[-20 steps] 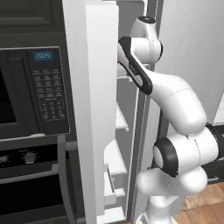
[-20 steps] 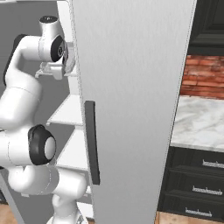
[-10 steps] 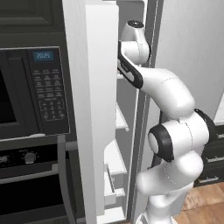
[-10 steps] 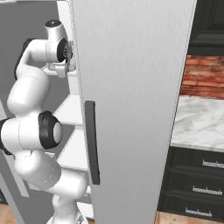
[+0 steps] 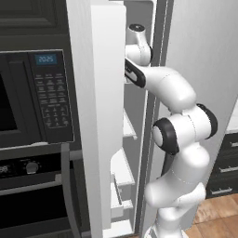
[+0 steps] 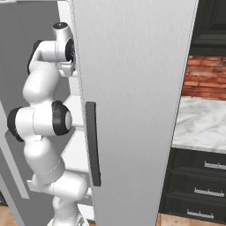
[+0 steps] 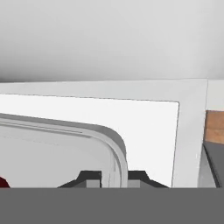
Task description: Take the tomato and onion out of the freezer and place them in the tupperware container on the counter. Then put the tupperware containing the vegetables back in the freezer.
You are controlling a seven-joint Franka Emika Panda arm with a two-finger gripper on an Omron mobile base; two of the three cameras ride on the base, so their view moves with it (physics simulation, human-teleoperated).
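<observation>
The freezer stands open, and my arm reaches into its upper part between the two doors. In the hand view my gripper is shut on the tupperware container, its pale rounded wall pinched between the two dark tips. The container hangs just over a white freezer shelf. A sliver of the deep-red tomato shows inside the container at the lower left edge. The onion is hidden. The marble counter lies to the right of the freezer.
A black built-in oven with a keypad stands left of the freezer. The grey freezer door with its dark vertical handle blocks the right base view close to my arm. Brick wall and dark drawers frame the counter.
My arm has pushed deeper into the freezer, the wrist sliding inward between the doors and the elbow rising higher. The gripper has stayed shut.
</observation>
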